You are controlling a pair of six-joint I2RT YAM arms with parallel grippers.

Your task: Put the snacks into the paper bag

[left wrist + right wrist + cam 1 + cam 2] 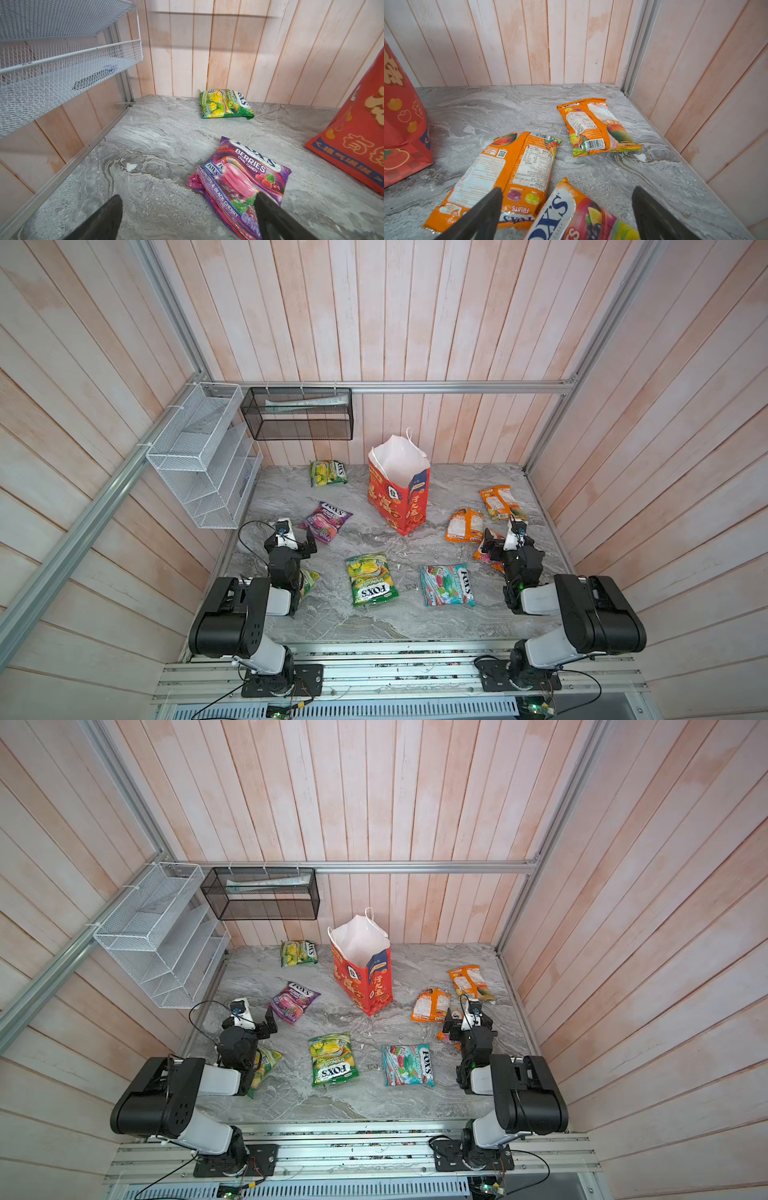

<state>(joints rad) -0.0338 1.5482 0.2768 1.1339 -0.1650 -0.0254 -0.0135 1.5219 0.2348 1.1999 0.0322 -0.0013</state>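
Observation:
The red paper bag stands upright and open at the back middle of the marble table. Snacks lie flat around it: a green packet by the back wall, a purple one, a green one, a teal-red one and orange ones. Another green packet is partly hidden under the left arm. My left gripper hangs open beside the purple packet's near corner. Over an orange FOX'S packet hovers my right gripper, open and empty.
A white wire rack hangs on the left wall and reaches over the table's left edge. At the back left a black mesh basket is mounted on the rail. Wooden walls close in the table on three sides.

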